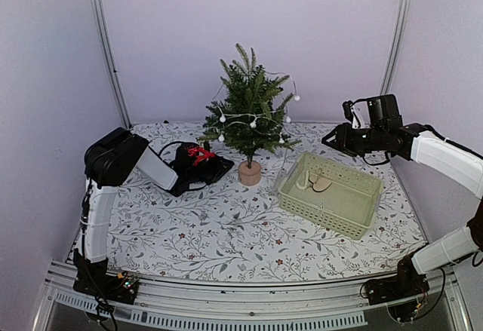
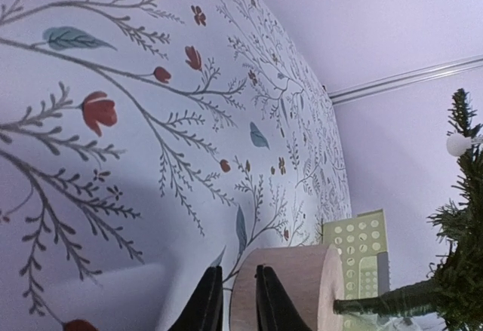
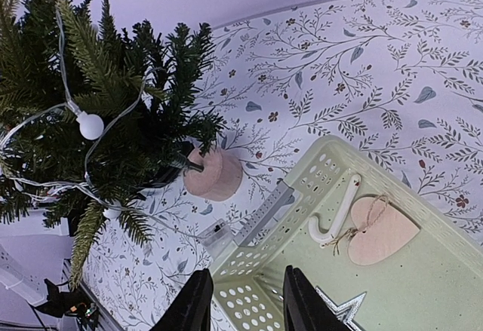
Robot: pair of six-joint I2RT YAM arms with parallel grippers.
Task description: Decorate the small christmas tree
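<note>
The small christmas tree (image 1: 249, 116) stands at the table's middle back on a round tan base (image 1: 249, 173), with a string of white bulb lights draped on it. It also shows in the right wrist view (image 3: 98, 97). My left gripper (image 1: 225, 167) lies low on the table just left of the base; in the left wrist view (image 2: 237, 271) its jaws are a narrow gap apart and empty, with the base (image 2: 302, 286) right behind them. My right gripper (image 1: 326, 139) hovers open and empty above the green basket (image 1: 355, 214); the right wrist view shows it (image 3: 245, 274) over the basket's near corner.
The basket (image 3: 256, 301) holds a wooden heart (image 3: 381, 229), a white candy cane (image 3: 336, 214) and a silver star (image 3: 343, 304). A clear battery box (image 3: 215, 233) of the light string lies between basket and tree base. Walls close in at the back and sides.
</note>
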